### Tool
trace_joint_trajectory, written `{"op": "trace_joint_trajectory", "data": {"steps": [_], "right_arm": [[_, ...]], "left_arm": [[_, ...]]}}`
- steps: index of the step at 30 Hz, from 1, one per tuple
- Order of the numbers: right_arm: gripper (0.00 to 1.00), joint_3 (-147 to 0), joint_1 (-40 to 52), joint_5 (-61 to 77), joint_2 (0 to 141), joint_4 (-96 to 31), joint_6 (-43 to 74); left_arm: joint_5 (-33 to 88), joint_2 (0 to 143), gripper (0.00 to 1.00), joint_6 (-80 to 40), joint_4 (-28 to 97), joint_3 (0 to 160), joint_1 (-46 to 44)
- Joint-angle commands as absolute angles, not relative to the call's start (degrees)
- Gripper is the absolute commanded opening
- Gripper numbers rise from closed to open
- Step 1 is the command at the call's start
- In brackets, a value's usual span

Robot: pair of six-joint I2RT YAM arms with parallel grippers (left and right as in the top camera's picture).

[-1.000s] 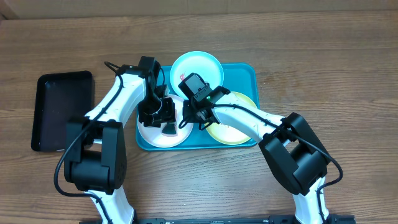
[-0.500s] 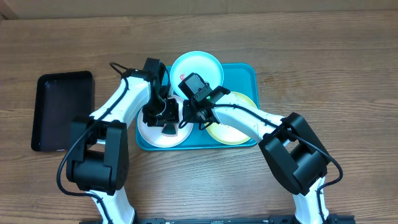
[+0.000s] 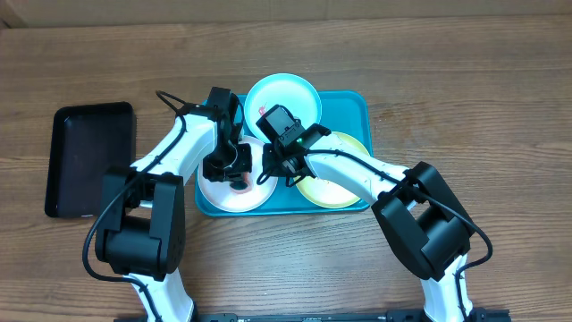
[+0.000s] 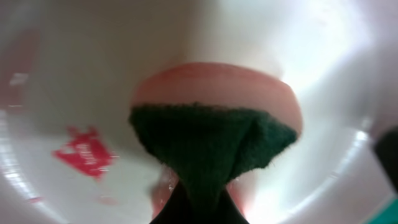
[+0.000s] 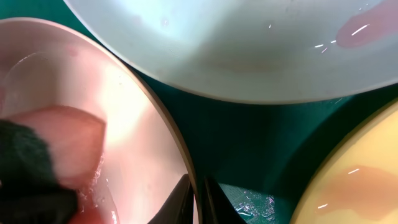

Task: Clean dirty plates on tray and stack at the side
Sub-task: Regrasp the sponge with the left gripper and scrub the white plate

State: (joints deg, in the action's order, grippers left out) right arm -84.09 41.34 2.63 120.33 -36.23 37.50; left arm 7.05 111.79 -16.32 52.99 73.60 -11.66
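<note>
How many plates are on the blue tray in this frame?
3. The white plate at the left end of the tray, under the sponge; light blue plate at the back, overhanging the rim; yellow-green plate at the right end. None seems hidden.

Glossy plastic plate (image 4: pixel 93 62), rough sponge (image 4: pixel 211 149)

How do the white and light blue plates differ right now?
The left claw presses a sponge on the white plate and the right claw pinches its rim; the light blue plate is untouched. The white plate lies on the tray's left end; the light blue plate overhangs its far rim. Both are round, with red smears.
</note>
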Motion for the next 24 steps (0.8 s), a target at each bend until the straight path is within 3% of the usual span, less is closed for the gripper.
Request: {"op": "trace_joint_trajectory", "data": {"steps": [1,11,14,21,24], "right_arm": [[0.08,-84.53,41.56,2.17,120.57,-36.07,37.52],[0.08,-84.53,41.50,2.20,120.57,-36.12,37.52],[0.08,-84.53,41.50,2.20,120.57,-36.05,37.52],[0.08,-84.55,41.50,2.22,120.57,-35.38,37.52],[0.08,-84.53,41.50,2.22,120.57,-35.40,37.52]], "left_arm": [[-5.34,112.07,0.04,-16.40,53.93,73.34,-11.44],[-18.79,111.94,0.04,-21.04,59.27,75.11,-11.22],[-14.96,111.94,0.04,-21.02,60.45,77.65,-11.25],[11.07,112.18,0.04,-19.00,54.17,78.06,-11.35],[15.11,112.20,0.04,-18.65,51.07,76.82,-11.40]]}}
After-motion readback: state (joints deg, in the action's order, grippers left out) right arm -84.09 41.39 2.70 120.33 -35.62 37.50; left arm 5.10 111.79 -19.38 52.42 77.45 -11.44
